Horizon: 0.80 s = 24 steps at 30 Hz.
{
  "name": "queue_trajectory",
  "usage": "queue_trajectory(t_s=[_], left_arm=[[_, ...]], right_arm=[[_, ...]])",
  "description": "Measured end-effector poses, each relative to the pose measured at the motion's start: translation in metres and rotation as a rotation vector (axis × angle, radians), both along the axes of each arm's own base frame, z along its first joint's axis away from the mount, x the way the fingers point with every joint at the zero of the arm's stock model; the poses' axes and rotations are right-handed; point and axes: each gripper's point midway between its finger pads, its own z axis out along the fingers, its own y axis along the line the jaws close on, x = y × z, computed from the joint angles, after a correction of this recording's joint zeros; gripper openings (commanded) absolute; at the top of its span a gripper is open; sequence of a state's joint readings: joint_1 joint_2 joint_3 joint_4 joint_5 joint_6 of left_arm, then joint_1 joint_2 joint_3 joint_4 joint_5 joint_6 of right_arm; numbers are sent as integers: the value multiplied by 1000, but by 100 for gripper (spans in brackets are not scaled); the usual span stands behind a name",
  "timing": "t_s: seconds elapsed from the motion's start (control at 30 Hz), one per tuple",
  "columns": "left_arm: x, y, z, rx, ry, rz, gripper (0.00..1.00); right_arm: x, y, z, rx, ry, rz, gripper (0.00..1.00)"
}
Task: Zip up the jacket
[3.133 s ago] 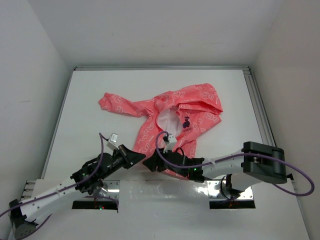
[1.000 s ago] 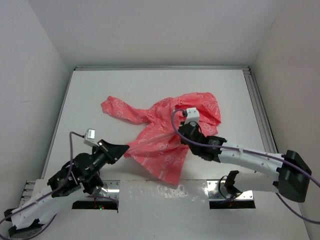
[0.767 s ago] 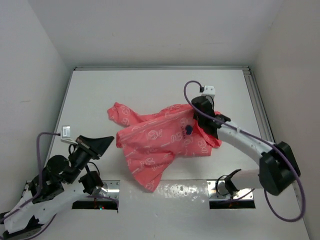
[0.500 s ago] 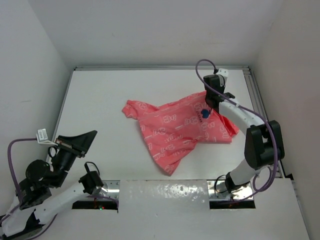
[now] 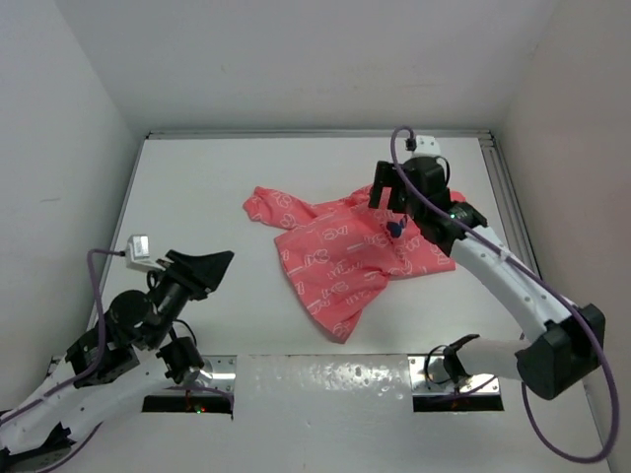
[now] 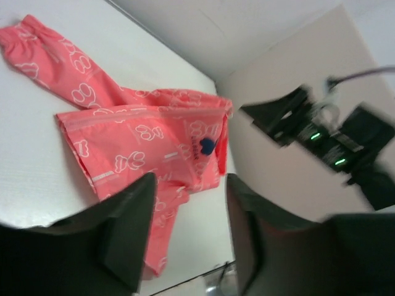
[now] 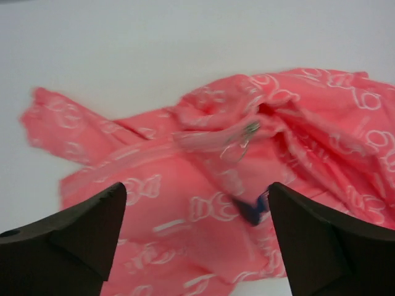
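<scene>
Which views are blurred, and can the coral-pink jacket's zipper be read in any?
Top external: sharp, evenly lit, coral-pink printed jacket crisp but small. Left wrist: jacket soft, right arm smeared. Right wrist: motion blur streaks the jacket's middle; zipper line only faint.
</scene>
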State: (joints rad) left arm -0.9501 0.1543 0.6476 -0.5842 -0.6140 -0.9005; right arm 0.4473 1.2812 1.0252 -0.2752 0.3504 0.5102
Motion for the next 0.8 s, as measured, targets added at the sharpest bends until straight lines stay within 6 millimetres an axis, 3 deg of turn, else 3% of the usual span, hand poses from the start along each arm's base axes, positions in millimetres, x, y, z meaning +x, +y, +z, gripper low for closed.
queue_trajectory(t_s=[0.03,0.07,0.13,0.2,0.33,0.43,0.53,0.73,0.8], left_arm=[[3,-7,1,16,3,-15,56],[5,-14,2,32,6,-32,66],[8,-24,4,57,13,-52,70],[11,-37,10,104,20,-86,73],[12,-47,26,134,11,-126,77],[8,-42,42,137,-10,-134,78],[0,-30,62,98,-54,-129,78],[-20,0,77,10,-123,-119,79],[-23,3,75,5,-123,-119,80]], right_arm=[[-5,5,17,9,-13,25,99],[-7,8,37,21,-32,39,99],[-10,7,78,51,-91,41,99],[-26,2,113,101,-169,50,99],[-89,-15,162,233,-318,100,99],[-137,-27,183,335,-420,149,99],[-173,-28,170,412,-453,216,99],[-201,-26,78,434,-263,242,99],[-210,-32,65,430,-230,225,99]])
